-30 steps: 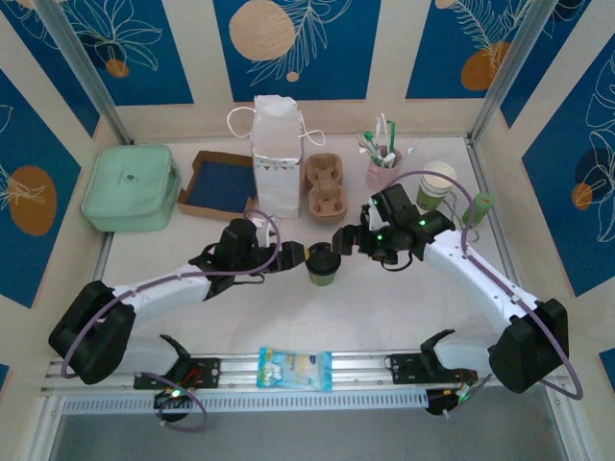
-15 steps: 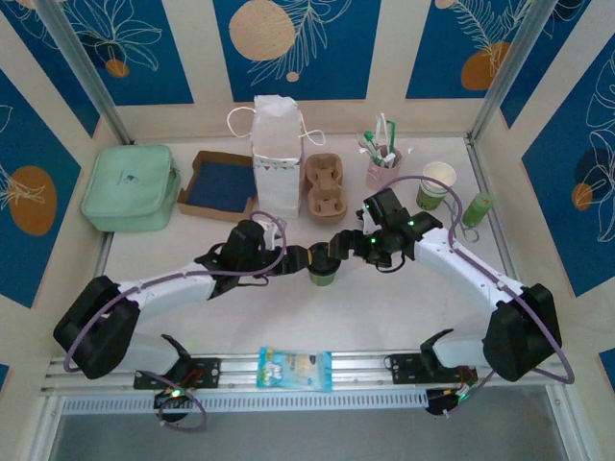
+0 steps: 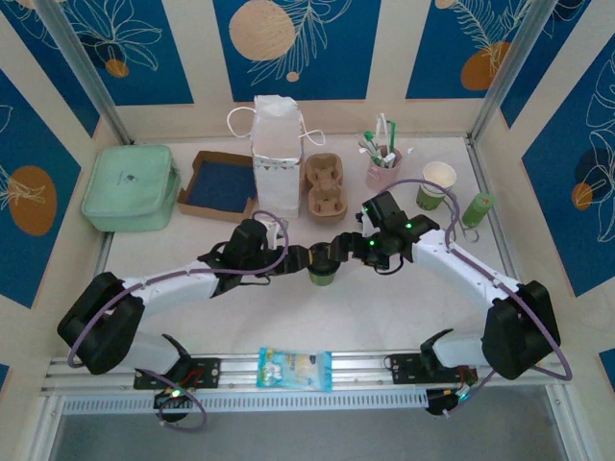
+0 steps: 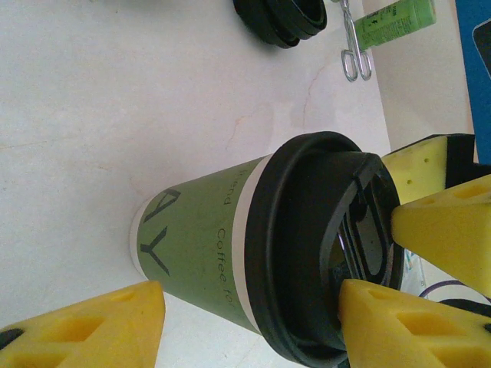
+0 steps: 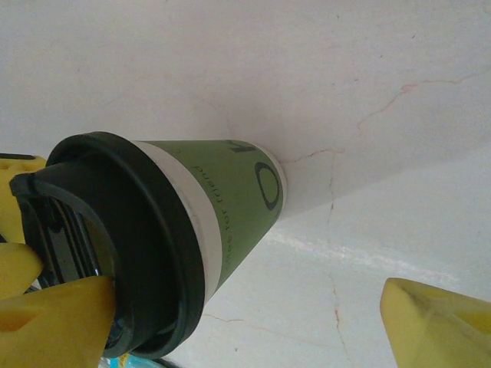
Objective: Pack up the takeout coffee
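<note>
The coffee cup [image 3: 322, 268] stands mid-frame on the desk [image 3: 384, 312], straddled by the left fingers [image 4: 84, 330] and the right fingers [image 5: 437, 322], both spread wide and holding nothing; closing against the lid [image 4: 307, 245] alone could tip it or dislodge the lid.

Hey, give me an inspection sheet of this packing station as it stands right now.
Surface: white marbled table, faint veining, no spills seen.
Job's things: takeout coffee upright, lid on, mid-table; white paper bag and cup carrier behind.
Clutter: mint case, cardboard tray, stirrer cup, open cup, green tube, snack packet on the front rail.
Grippers: left gripper and right gripper open, flanking the coffee's lid.
Cables: purple loops along both arms.
Surroundings: blue floral wall panels.
</note>
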Robot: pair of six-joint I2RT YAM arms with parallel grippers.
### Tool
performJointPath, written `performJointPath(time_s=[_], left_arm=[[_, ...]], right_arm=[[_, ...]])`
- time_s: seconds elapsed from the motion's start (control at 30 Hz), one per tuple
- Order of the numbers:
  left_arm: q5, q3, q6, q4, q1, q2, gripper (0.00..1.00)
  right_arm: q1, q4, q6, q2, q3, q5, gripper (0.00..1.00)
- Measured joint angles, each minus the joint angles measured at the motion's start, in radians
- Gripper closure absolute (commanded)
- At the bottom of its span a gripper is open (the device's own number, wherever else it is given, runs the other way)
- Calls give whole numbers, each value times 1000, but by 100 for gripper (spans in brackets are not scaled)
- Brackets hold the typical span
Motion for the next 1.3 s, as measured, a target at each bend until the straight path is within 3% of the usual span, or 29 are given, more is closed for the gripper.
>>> performJointPath(time_s=[0.63,1.3], left_arm=[[-26,11,26,-19,-5,0,41],[-42,39,52,-35,-6,20,44]], right_arm=[[12,39,19,7,-13,-6,16],[25,109,48,-8,-56,-23,31]])
